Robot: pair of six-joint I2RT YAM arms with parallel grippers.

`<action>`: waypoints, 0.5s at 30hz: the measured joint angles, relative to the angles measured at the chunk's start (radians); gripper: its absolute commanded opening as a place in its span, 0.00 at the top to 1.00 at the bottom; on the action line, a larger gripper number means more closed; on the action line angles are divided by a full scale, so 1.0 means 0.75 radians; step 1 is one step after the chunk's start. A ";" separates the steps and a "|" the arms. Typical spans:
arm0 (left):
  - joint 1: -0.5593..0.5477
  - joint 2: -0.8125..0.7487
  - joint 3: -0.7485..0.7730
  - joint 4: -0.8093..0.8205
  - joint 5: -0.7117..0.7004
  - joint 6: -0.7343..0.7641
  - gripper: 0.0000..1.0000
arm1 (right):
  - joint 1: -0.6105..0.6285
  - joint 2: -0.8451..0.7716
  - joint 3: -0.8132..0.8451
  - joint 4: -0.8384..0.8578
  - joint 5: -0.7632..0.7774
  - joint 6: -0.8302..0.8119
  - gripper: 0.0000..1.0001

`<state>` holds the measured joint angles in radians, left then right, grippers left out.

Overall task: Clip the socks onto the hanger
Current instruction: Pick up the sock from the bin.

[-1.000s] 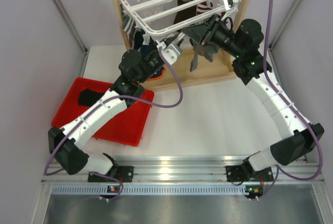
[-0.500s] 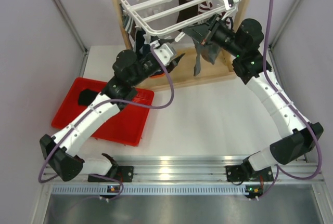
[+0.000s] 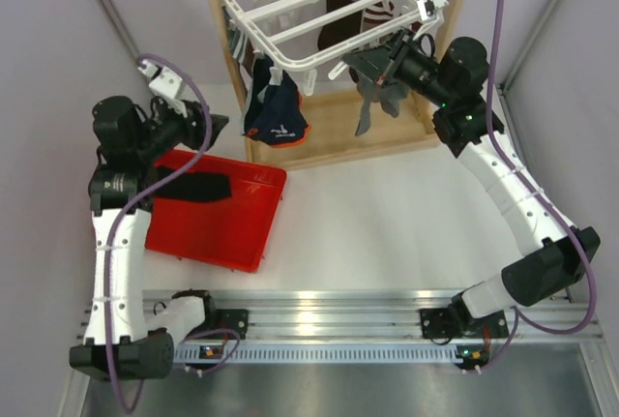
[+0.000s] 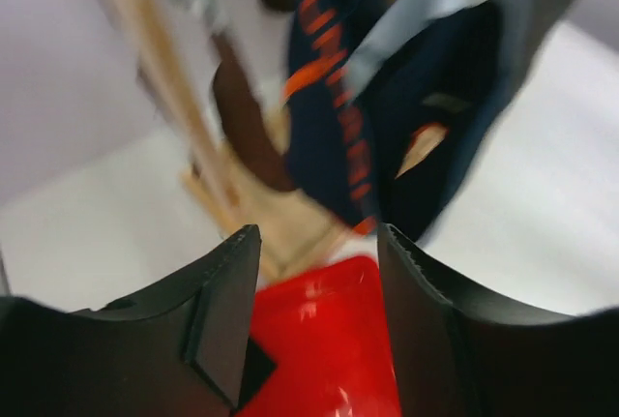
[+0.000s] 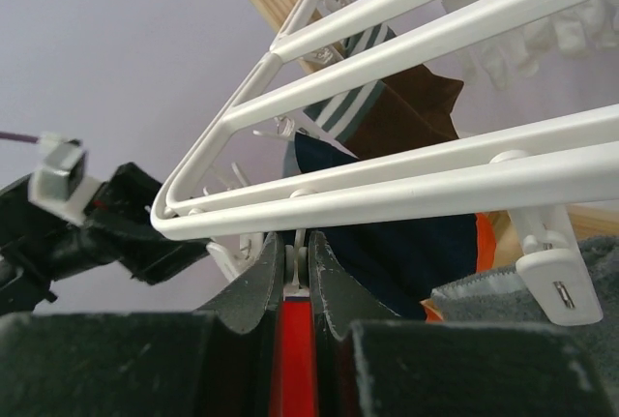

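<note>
Top view: left hand (image 3: 215,126) open and empty, well left of hanger (image 3: 280,51); black sock (image 3: 198,188) lies in tray (image 3: 227,238) left of it.
Left wrist: nothing between fingers (image 4: 224,315).
Right wrist: right hand (image 5: 295,267) appears closed on a clip (image 5: 293,241) under hanger's bar; tugging may tilt hanger, dropping hung socks (image 5: 406,112).

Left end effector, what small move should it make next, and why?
Probably descend toward the black sock in the red bin: the left end effector is open, empty and hovers above the bin's far edge.
</note>
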<state>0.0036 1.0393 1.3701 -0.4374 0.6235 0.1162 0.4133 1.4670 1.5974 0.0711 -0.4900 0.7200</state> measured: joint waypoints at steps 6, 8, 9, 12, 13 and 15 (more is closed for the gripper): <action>0.311 0.145 -0.079 -0.243 0.009 0.161 0.57 | -0.006 0.001 0.002 -0.009 -0.010 -0.023 1.00; 0.332 0.174 -0.161 -0.288 -0.021 0.235 0.63 | -0.006 0.000 0.002 -0.010 -0.010 -0.027 1.00; 0.334 0.198 -0.207 -0.304 -0.043 0.282 0.64 | -0.007 0.001 0.002 -0.011 -0.010 -0.028 1.00; 0.333 0.285 -0.268 -0.327 -0.089 0.391 0.66 | -0.008 0.001 0.002 -0.013 -0.010 -0.030 1.00; 0.333 0.321 -0.280 -0.326 -0.105 0.421 0.67 | -0.008 0.001 0.002 -0.013 -0.010 -0.032 1.00; 0.333 0.397 -0.301 -0.321 -0.144 0.477 0.65 | -0.009 0.003 0.002 -0.013 -0.010 -0.038 1.00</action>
<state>0.2535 1.3373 1.1442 -0.6785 0.5156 0.4736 0.4068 1.4689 1.5986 0.0612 -0.4973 0.6914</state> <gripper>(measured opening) 0.340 0.069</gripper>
